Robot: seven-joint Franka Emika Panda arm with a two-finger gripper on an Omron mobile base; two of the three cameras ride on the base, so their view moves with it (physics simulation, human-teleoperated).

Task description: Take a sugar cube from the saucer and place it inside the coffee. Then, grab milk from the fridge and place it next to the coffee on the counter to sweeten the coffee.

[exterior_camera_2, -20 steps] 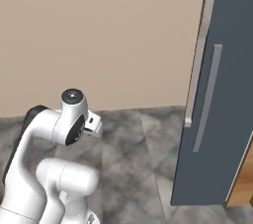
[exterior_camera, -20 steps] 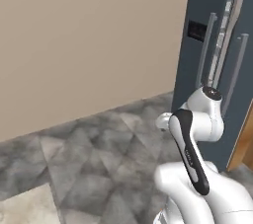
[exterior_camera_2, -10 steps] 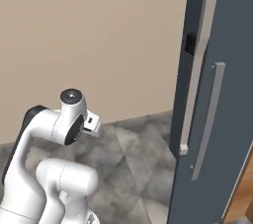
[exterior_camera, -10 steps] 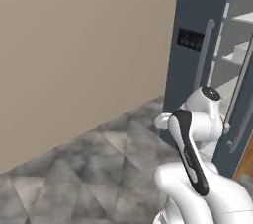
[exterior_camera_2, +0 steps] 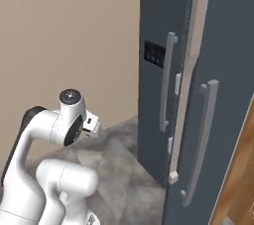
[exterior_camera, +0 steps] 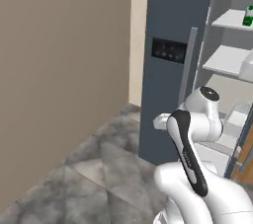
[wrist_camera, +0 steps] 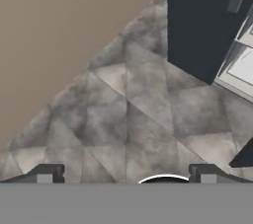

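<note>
Milk [exterior_camera: 248, 17] now sits at the upper right edge of your left base view, a green-and-white shape on a white shelf [exterior_camera: 232, 19] inside the fridge [exterior_camera: 173, 60], whose interior was barely in frame a second ago. Your whole picture has shifted between frames, so the base has driven and turned; the fridge itself has not moved. In the right base view its door [exterior_camera_2: 218, 120] stands ajar at the right. The gripper [wrist_camera: 126, 173], at the bottom of the hand view, is wide open, empty, and aimed at the grey floor [wrist_camera: 128, 114]. You probably still need to raise the arm toward that shelf.
</note>
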